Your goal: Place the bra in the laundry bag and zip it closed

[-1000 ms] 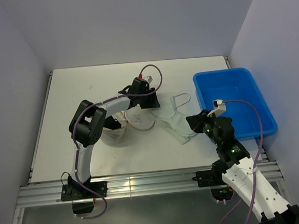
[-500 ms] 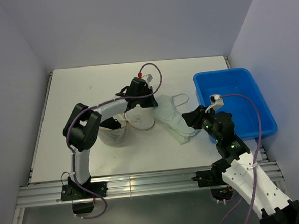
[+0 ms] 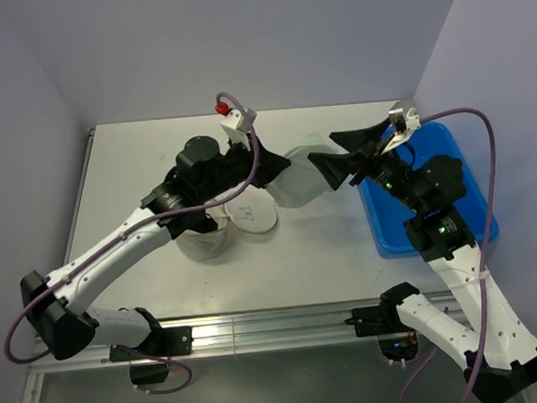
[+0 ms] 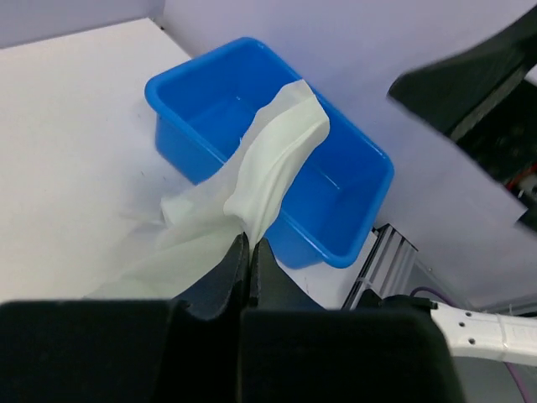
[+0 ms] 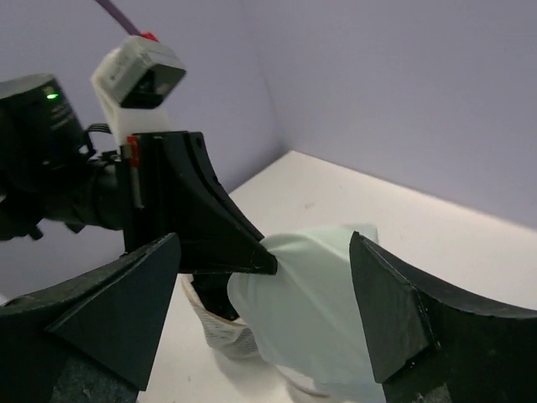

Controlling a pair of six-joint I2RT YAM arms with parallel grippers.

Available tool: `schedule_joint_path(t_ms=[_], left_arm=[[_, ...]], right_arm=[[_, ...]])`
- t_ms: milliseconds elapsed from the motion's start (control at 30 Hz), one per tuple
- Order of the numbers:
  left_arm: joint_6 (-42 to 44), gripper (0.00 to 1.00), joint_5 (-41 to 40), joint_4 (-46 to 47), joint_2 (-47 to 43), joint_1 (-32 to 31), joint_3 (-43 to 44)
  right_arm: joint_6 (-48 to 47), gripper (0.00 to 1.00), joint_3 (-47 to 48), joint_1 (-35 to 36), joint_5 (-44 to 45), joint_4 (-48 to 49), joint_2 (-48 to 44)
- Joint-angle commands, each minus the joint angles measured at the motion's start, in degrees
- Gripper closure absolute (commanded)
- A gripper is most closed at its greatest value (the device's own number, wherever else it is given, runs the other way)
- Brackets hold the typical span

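1. Right now my left gripper (image 4: 250, 252) is closed tight on one thin edge of the bra (image 4: 273, 151). The rest of the pale cloth hangs loose from that pinch, above the table (image 3: 138, 174).
2. My right gripper (image 3: 320, 148) is spread wide and holds nothing. Its jaws sit either side of the hanging cloth, just to its right.
3. The laundry bag (image 3: 205, 241) stands on the table to the near left of the bra, under my left arm. Its round lid (image 3: 253, 216) looks flipped open beside the drum.
4. Slip risk: I hold only a narrow fold, so a quick swing or a tug from the right jaws could pull it free.
5. Collision risk: my left fingertips are close to the right jaws, so closing carelessly could catch them instead of fabric.
6. Misplacement risk: the blue bin (image 4: 210, 101) is just right of the bra, and a dropped bra could land there.
7. Snag risk: trailing cloth could drape over the bag's rim or lid and foul the zip later.
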Motion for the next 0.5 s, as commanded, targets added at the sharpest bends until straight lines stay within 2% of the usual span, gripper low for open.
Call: schedule_joint_path(t_ms=[0,33,133,267,367,467], left_arm=[[4.14,1.00,0.28,-4.39,-5.80,-0.81,-0.87],[4.58,1.00,0.46,-5.54,-7.73,-1.16,-0.43],[6.34,1.00,-0.42,-9.23,-10.72,-2.22,0.88],[8.18,1.00,-0.95,-11.00,-13.72,-3.71,1.42],[8.71,1.00,-0.95,-12.75,-15.12,-4.15,1.77],[8.98,1.00,-2.18,-13.73,-15.83,-4.33,1.94]], right_arm=[[-7.83,0.11,8.73,0.29,-11.03,-1.93,3.32],[-8.44,0.10,11.80,0.29,-17.76,-4.99,4.38],[-7.23,0.10,14.11,0.73,-26.41,-7.39,7.98],[-8.35,0.10,13.24,2.57,-24.77,-9.50,9.92],[-8.62,0.11,12.97,3.72,-27.47,-10.73,10.45],[-8.62,0.19,11.48,5.56,-29.42,-10.47,10.28]])
